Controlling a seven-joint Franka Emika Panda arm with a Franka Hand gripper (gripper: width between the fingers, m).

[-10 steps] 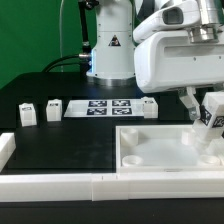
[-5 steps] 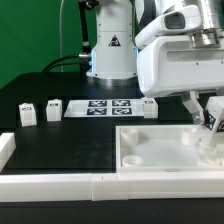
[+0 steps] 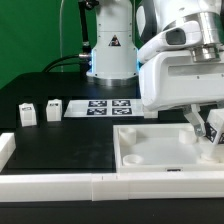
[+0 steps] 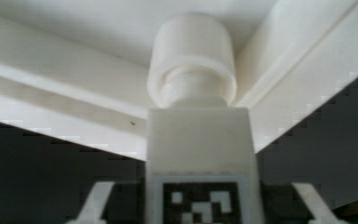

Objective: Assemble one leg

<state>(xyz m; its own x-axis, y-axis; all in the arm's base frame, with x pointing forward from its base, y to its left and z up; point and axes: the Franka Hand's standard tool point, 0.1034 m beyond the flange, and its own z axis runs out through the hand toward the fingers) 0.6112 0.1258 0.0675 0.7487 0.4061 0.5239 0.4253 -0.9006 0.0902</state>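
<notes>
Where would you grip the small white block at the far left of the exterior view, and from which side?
Probably from above, pinching the small white block across its two opposite side walls. It stands upright on the black table, apart from the next block, so both sides are free.

Bright, even light falls from overhead in the exterior view. My white arm [image 3: 185, 80] and the panel [image 3: 165, 148] nearly wash out, with only soft grey shadows in the panel's hollows. The black table [image 3: 60, 135] reads matte and dark. My wrist view is dimmer and soft. The leg [image 4: 197, 140] sits so close that its tag blurs, perhaps out of focus.
</notes>
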